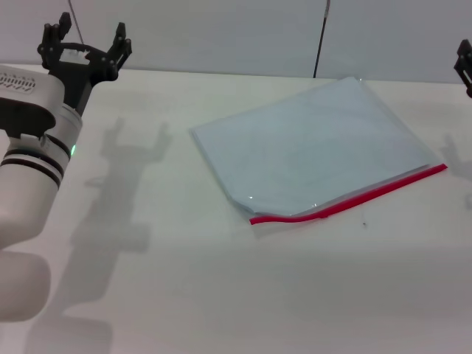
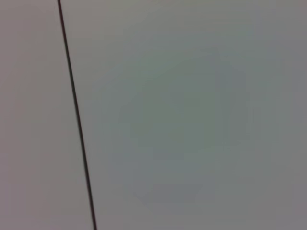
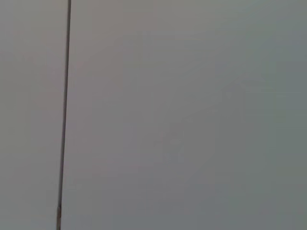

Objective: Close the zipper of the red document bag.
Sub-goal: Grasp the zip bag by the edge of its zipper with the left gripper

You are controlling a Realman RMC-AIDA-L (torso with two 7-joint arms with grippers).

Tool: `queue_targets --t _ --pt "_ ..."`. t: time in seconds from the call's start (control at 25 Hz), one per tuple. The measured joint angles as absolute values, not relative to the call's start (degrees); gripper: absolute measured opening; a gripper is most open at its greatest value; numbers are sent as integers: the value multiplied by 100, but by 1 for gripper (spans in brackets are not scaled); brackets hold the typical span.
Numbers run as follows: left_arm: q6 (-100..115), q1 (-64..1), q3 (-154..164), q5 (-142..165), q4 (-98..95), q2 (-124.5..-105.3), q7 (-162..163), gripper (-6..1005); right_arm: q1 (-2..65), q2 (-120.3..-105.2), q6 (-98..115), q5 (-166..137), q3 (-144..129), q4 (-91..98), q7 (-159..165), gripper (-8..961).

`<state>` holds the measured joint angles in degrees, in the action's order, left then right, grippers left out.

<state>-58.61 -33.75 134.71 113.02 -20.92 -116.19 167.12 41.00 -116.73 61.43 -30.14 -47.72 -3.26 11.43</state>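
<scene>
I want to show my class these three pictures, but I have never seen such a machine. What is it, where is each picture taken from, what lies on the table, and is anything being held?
This is a two-armed robot. The large picture comes from a camera on its head, looking down at a white table. The left gripper is raised at the far left, jaws open and empty. The right gripper only peeks in at the right edge. On the table lies the red document bag, a clear flat pouch, with its zipper along the near edge. Nothing is held. The other two pictures come from wrist cameras and show only a plain wall.
</scene>
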Motion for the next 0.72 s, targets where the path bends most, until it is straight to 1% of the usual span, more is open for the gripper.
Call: queue_targets --t 0.28,0.4,0.44,0.52,0.6,0.72 --pt "-5593 -3434 13539 11367 -2221 -11610 16731 891 4098 -11671 6085 -3014 -4772 -327 1143 707" --pt "-5141 -3448 13547 11391 -2503 -11531 16732 891 4080 -11671 6079 -3015 -4772 -331 1143 707" --pt "-4940 -3455 13548 11398 -2644 -11480 16732 891 4068 -11671 6078 -3015 -4772 -331 1143 707" --pt "-4257 -3467 13552 11412 -3098 -11277 16732 891 4052 -11671 6078 -3014 -4772 -325 1143 707" --pt "-3585 -3475 13551 11435 -3587 -11035 16711 890 4046 -11671 6078 -3014 -4772 -318 1143 707" --pt "-2885 -3484 13527 11512 -4145 -10774 16581 890 4050 -11671 6078 -3014 -4772 -316 1143 707"
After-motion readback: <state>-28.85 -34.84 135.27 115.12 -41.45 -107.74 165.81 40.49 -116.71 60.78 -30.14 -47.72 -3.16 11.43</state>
